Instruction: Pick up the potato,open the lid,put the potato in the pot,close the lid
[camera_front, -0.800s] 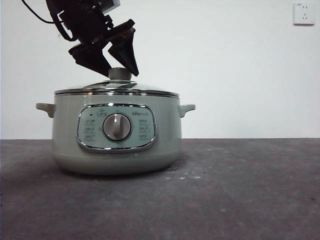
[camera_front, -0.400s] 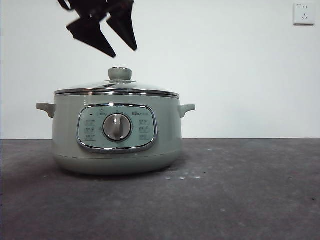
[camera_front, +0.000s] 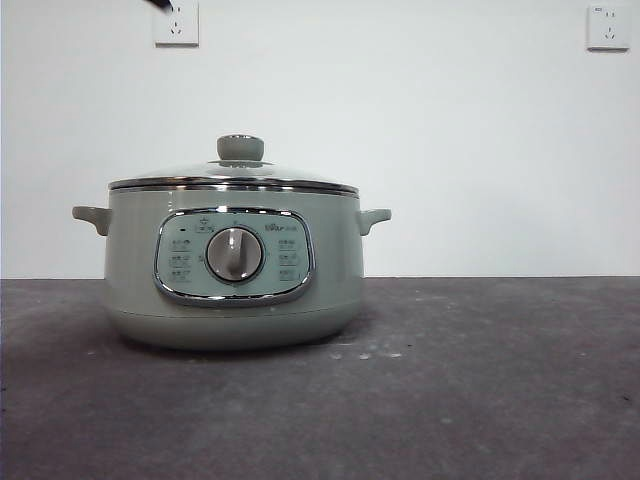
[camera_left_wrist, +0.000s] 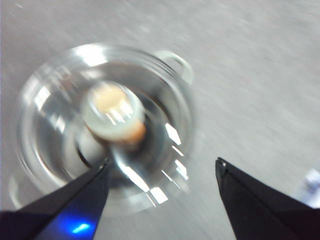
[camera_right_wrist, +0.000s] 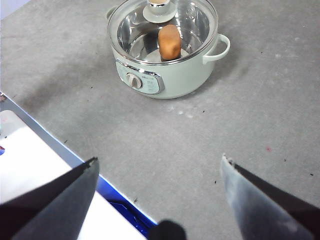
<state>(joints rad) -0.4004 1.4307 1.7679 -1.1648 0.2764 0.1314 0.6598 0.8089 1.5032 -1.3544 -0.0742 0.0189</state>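
Front view is showing the table (camera_front: 480, 400), a dark grey, slightly gritty surface, running back to a plain white wall (camera_front: 460, 130) carrying two sockets (camera_front: 176, 24), one near 11 o'clock and one near 1 o'clock of that picture. On the table the pot (camera_front: 232, 275) is sitting with its dial facing me, and the lid (camera_front: 234, 178) is lying flat and level on its rim. Through the glass, in the right wrist view, the potato (camera_right_wrist: 169, 42) is resting on the steel floor inside, just off centre.

Both arms are hanging high and clear. The left gripper (camera_left_wrist: 162, 167) is high up and to the left of the lid's knob (camera_left_wrist: 111, 111), its fingers spread and holding nothing; its picture is smeared, so I judge that arm is moving. The right gripper (camera_right_wrist: 159, 162) is waiting well back from the pot, fingers spread wide and empty too.

To my eye the job is looking finished, so little is left to spoil. The main risk is that moving left arm dipping or swinging and clipping the knob, which could skew the lid off its seat or nudge the pot across the table.
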